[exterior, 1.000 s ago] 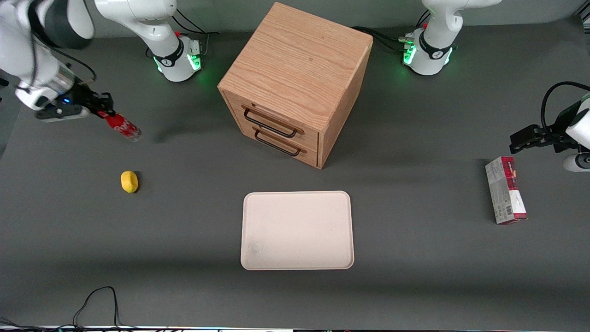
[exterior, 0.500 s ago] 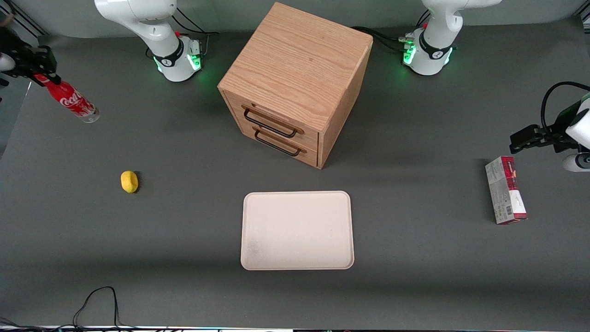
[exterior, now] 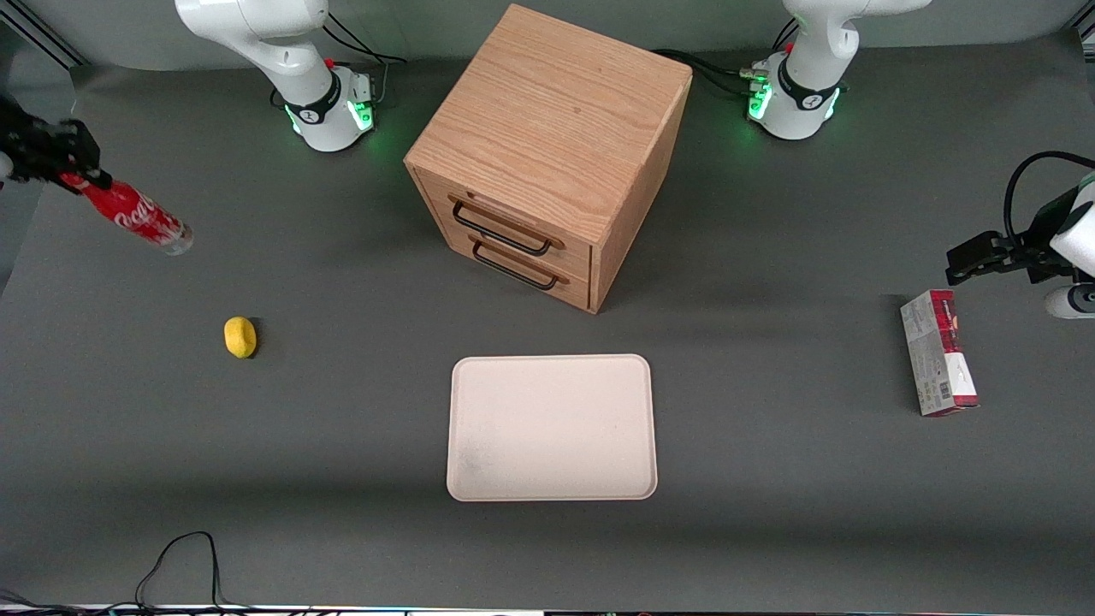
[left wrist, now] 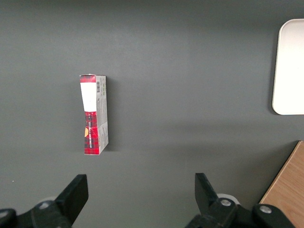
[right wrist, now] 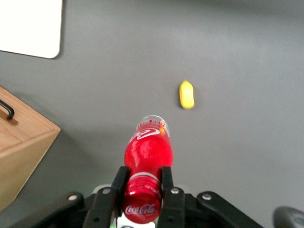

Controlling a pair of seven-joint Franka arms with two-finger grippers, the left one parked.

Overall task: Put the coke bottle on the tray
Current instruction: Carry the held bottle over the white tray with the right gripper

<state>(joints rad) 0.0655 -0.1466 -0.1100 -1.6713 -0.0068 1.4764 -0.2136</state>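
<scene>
My right gripper [exterior: 75, 174] hangs in the air at the working arm's end of the table, shut on the neck of the coke bottle [exterior: 137, 217]. The bottle is red with white script and a clear base, tilted with its base pointing down toward the table. In the right wrist view the black fingers [right wrist: 119, 183] clamp the bottle [right wrist: 147, 153] just under its red cap, with my gripper [right wrist: 142, 180] around it. The cream tray [exterior: 552, 426] lies flat near the front camera, in front of the drawer cabinet, and its corner shows as tray [right wrist: 29, 26] in the wrist view.
A wooden drawer cabinet [exterior: 547, 145] stands mid-table, farther from the front camera than the tray. A yellow lemon [exterior: 240, 336] lies on the table below and nearer the camera than the bottle. A red-and-grey carton [exterior: 938, 364] lies toward the parked arm's end.
The gripper carried the bottle up and outward toward the table's end, away from the lemon, then dropped slightly lower in the last half second. Its grip on the bottle held.
</scene>
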